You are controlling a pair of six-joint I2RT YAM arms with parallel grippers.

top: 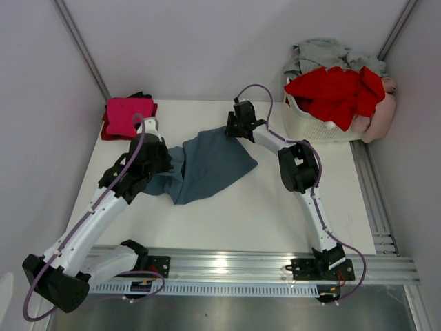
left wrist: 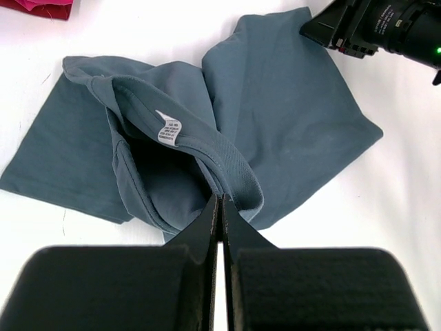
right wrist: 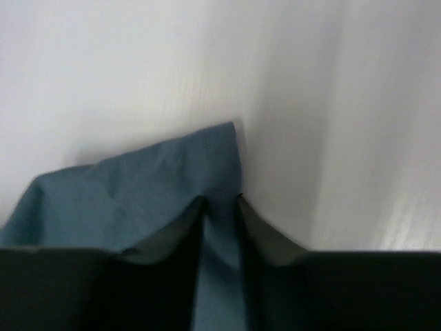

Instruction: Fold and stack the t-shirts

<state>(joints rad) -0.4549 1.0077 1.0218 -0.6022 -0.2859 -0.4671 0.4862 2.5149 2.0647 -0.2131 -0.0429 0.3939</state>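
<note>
The left arm stretches forward from its base, its left gripper [left wrist: 219, 207] pinched shut on a fold by the collar of the slate blue-grey t-shirt [top: 210, 165], which lies crumpled mid-table [top: 262, 214]. The right arm bends at the elbow and reaches back-left, the right gripper [right wrist: 220, 207] clamping the shirt's far corner

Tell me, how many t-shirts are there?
7: blue-grey shirt on the table, held by left hand and right hand; magenta shirt folded far left, dark red and black ones peeking beneath; red, grey and pale pink in the basket. More may be hidden.
</note>
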